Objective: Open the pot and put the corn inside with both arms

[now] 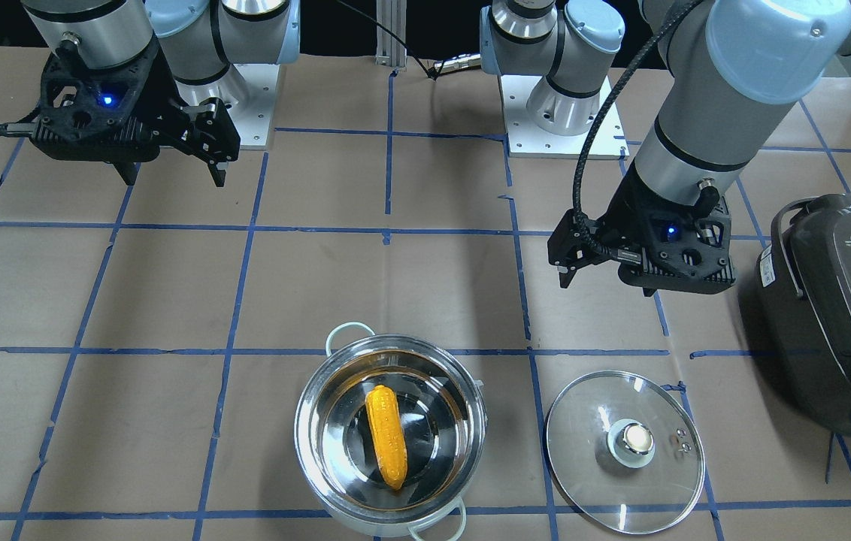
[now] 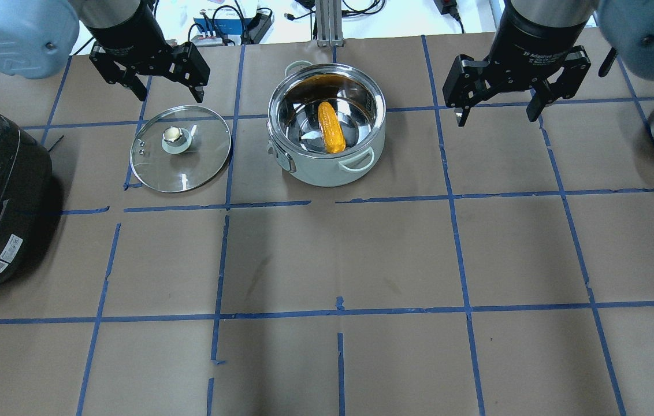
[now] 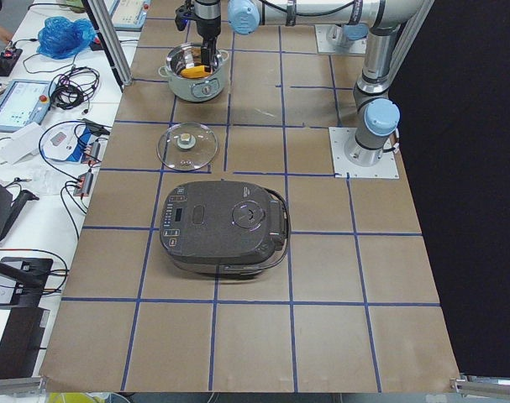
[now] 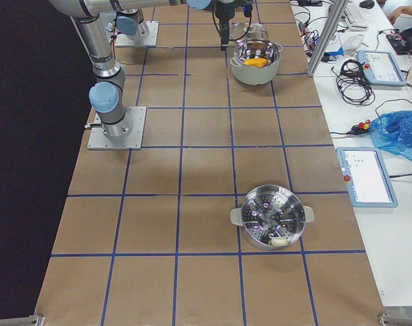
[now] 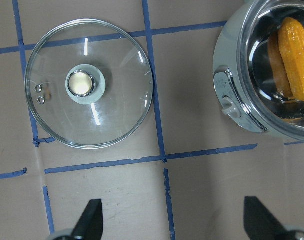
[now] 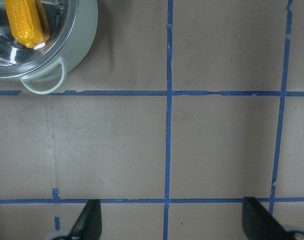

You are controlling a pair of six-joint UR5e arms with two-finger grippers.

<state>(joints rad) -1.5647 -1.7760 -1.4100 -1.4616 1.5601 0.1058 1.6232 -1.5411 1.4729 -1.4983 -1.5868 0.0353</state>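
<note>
L tool point(image 2: 170, 92) open, empty, R tool point(image 2: 497, 115) open, both pointing down

The left arm point(image 1: 685, 128) and right arm point(image 1: 91, 26) are silver-grey tubes with light-blue joint caps point(image 1: 771, 45). A black braided cable point(image 1: 589, 150) runs along the left arm. The left end effector point(image 2: 168, 95) and right end effector point(image 2: 497, 117) are black, the right one with white lettering. A blue light point(image 1: 670, 231) glows on each wrist mount. The pale square base plates point(image 1: 561, 124) bear screws.
</note>
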